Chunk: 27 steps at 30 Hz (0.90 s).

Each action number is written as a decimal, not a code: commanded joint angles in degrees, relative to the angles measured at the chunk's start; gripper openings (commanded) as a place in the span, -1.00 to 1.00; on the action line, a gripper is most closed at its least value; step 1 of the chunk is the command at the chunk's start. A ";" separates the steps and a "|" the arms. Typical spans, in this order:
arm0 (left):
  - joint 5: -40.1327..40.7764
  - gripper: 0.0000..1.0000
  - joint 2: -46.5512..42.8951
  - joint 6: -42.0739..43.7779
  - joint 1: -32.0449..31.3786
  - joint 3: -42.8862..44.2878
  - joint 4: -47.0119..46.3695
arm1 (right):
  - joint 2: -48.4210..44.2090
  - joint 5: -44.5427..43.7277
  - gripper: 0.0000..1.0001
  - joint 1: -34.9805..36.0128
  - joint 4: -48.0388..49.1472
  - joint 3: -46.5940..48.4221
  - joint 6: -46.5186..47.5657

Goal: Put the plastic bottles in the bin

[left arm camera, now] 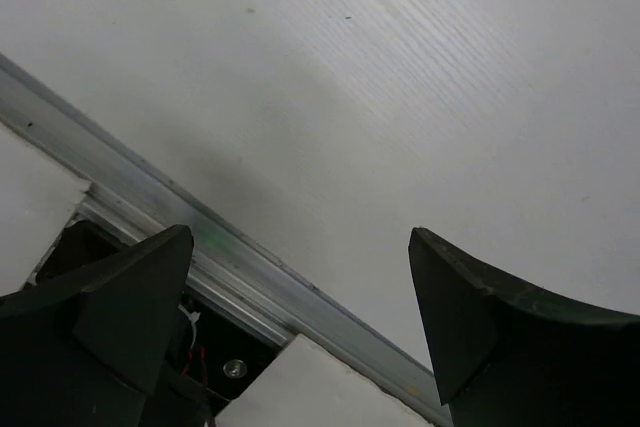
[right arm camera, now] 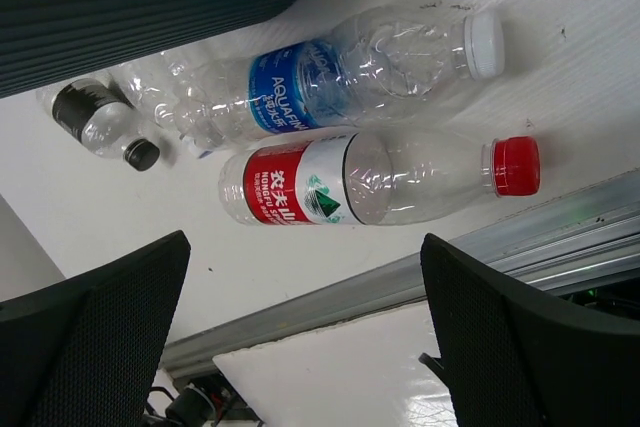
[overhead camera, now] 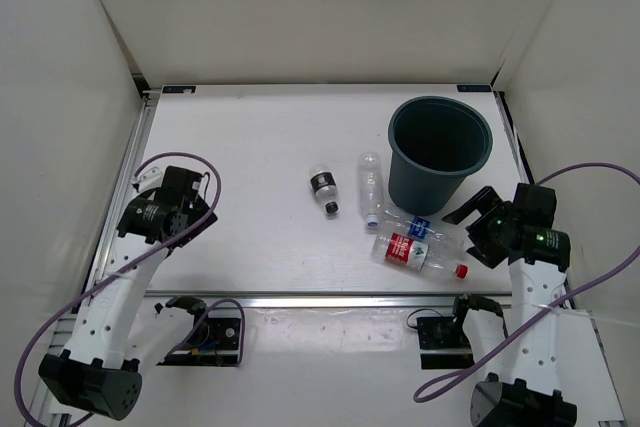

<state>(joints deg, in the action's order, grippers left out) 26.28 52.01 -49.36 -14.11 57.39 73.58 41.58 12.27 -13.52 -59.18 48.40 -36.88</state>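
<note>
All four bottles lie on the white table (overhead camera: pixel 250 147), none inside the round teal-grey plastic bin (overhead camera: pixel 428 187). The red-capped clear plastic bottle (right arm camera: pixel 360 179) and the blue-labelled clear bottle (right arm camera: pixel 340 72) lie side by side just beside the bin. The unlabelled clear bottle (overhead camera: pixel 371 187) and the black-capped small bottle (overhead camera: pixel 323 188) lie further left. The right gripper (right arm camera: pixel 305 252) hovers over the red-capped one, fingers spread and empty. The left gripper (left arm camera: pixel 300 242) is spread too, by the near metal rail (left arm camera: pixel 150 197).
</note>
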 commanded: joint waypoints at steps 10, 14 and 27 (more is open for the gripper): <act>-24.88 1.00 28.83 13.58 -6.45 11.92 -25.41 | 0.96 2.58 1.00 0.86 -1.11 3.80 4.98; -26.63 1.00 40.52 14.73 -9.18 23.19 -25.94 | 2.01 3.10 1.00 1.39 -1.73 6.79 4.98; -34.11 1.00 68.48 10.78 -15.06 51.39 -26.47 | 5.70 -0.22 1.00 2.61 -4.81 16.55 3.92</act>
<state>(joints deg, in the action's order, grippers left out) -5.37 118.65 -37.54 -27.20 103.57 47.42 46.30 13.87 -11.97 -63.09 62.30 -34.09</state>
